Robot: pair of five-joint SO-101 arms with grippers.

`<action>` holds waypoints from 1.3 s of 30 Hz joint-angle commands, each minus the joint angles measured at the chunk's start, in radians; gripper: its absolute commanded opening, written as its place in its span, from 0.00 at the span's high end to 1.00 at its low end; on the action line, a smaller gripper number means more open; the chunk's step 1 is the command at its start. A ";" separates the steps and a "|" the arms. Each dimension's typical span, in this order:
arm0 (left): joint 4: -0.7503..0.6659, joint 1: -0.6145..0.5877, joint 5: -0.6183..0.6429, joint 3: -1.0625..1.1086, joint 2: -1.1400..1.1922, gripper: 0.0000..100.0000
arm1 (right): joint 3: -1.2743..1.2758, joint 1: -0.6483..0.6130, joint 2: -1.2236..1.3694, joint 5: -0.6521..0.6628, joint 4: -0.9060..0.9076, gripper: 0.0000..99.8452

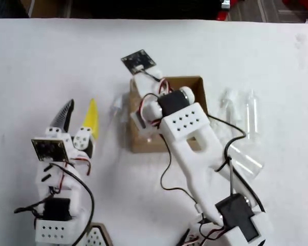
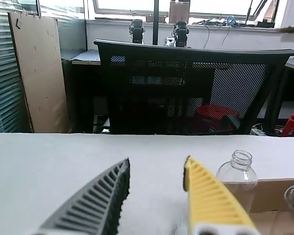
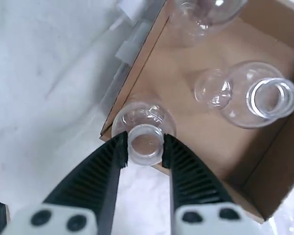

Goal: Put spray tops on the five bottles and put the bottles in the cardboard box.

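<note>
The cardboard box (image 1: 143,143) sits mid-table under my right arm. In the right wrist view my right gripper (image 3: 143,139) is shut on the neck of an uncapped clear bottle (image 3: 142,117) at the corner of the box (image 3: 132,78); I cannot tell whether it stands inside. Two more open clear bottles (image 3: 264,98) (image 3: 206,10) are inside the box. White spray tops (image 3: 127,46) lie on the table just outside its wall. My left gripper (image 1: 82,102), with one black and one yellow finger, is open to the left of the box. The left wrist view shows that gripper (image 2: 157,171) with nothing between its fingers, and a capless bottle (image 2: 241,174) beyond it by the box (image 2: 277,193).
Clear bottles and tops (image 1: 241,110) lie to the right of the box, with another clear bottle (image 1: 246,161) closer to the right arm's base. Cables hang along the right arm. A black mesh chair (image 2: 196,88) stands beyond the table's far edge.
</note>
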 commanded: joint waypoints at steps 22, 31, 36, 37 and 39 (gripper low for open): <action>0.003 -0.015 -0.014 0.000 -0.018 0.83 | -0.084 -0.062 -0.054 0.000 0.044 0.83; 0.003 -0.015 -0.014 0.000 -0.018 0.83 | -0.247 0.200 -0.248 0.000 0.183 0.84; 0.003 -0.015 -0.014 0.000 -0.018 0.83 | -0.247 0.417 -0.320 0.000 0.216 0.84; 0.003 -0.015 -0.014 0.000 -0.018 0.83 | -0.247 0.456 -0.332 0.000 0.216 0.84; 0.003 -0.015 -0.014 0.000 -0.018 0.83 | -0.233 0.522 -0.354 0.000 0.213 0.84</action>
